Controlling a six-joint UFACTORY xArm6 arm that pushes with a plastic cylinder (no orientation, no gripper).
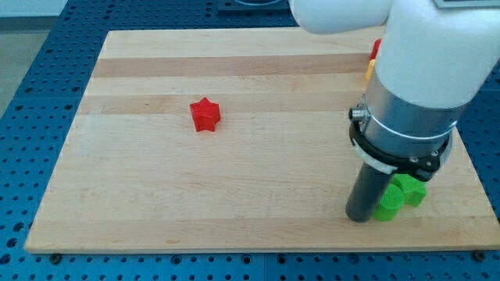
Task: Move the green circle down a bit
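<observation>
Your tip (360, 218) sits low on counter (234, 211), toward view's right, touching left side of green circle (387, 204). Second green block (411, 190), shape unclear, lies just right of and above circle, touching it. No hand on this arm, only rod, so no hand state for you to read. Red star (205, 115) well apart, toward view's left. Red block (376, 49) and yellow block (369, 72) peek out behind arm near top right, shapes hidden.

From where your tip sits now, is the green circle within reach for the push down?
Probably yes. My tip is already right beside the green circle, on its left, nothing between them. But pushing down needs the tip above it, where another green block crowds.
</observation>
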